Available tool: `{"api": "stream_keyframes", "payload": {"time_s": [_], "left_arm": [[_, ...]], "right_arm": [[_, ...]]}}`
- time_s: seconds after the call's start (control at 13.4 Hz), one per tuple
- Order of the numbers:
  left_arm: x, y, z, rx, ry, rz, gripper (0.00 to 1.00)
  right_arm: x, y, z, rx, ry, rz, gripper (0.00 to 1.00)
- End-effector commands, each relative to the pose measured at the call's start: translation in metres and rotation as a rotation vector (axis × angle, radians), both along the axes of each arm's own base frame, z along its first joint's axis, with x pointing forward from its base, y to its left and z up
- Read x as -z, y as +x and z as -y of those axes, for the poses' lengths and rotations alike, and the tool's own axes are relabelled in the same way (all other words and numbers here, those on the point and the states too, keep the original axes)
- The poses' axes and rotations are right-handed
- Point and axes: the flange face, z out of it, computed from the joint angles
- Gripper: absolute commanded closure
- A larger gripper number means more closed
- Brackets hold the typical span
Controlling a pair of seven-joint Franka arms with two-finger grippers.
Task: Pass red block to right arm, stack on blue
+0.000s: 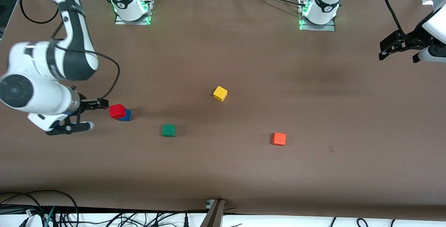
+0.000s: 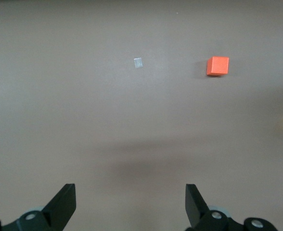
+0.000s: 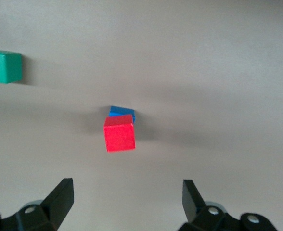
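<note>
Red block (image 1: 117, 111) sits stacked on the blue cube (image 1: 125, 115), toward the right arm's end of the table.
Right gripper (image 1: 93, 115), fingers spread, empty, beside the stack; left gripper (image 1: 397, 51), fingers apart, waits above the table (image 1: 244, 171) edge.

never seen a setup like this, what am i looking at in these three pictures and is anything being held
Two white robot arms share a brown table. One picture looks down from a high camera facing them; the other two come from cameras on each arm's wrist, looking past its fingers.

On the table sit a yellow cube, a green cube and an orange cube. The red block rests on the blue cube, slightly off-centre.

Nothing is held. The right gripper is open beside that stack; the left gripper waits open over its end of the table.
</note>
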Motion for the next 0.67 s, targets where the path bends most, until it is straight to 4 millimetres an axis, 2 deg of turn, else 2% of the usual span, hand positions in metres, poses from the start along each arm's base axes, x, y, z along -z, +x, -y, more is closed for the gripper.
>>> {"api": "stream_keyframes", "payload": {"time_s": [0.0, 0.07, 0.22, 0.37, 0.45, 0.52, 0.6], "left_arm": [[-0.008, 0.002, -0.001, -0.011, -0.006, 0.015, 0.00], [-0.008, 0.002, -0.001, -0.009, -0.006, 0.015, 0.00], [-0.008, 0.002, -0.003, -0.015, -0.007, 0.015, 0.00], [-0.012, 0.002, -0.004, -0.012, -0.011, 0.024, 0.00], [-0.015, 0.002, -0.002, -0.010, -0.013, 0.031, 0.00], [-0.020, 0.001, 0.000, -0.001, -0.015, 0.042, 0.00], [-0.021, 0.001, 0.003, 0.006, -0.010, 0.042, 0.00]], "right_arm": [[-0.054, -0.005, 0.011, -0.038, 0.032, -0.014, 0.00], [-0.085, -0.015, 0.011, -0.029, 0.059, 0.003, 0.00], [-0.129, -0.038, 0.013, -0.023, 0.076, 0.020, 0.00], [-0.148, -0.071, 0.027, -0.006, 0.081, 0.000, 0.00], [-0.149, -0.087, 0.032, 0.003, 0.093, -0.006, 0.00], [-0.161, -0.100, 0.029, -0.009, 0.101, 0.009, 0.00], [-0.171, -0.111, 0.011, -0.050, 0.105, 0.017, 0.00]]}}
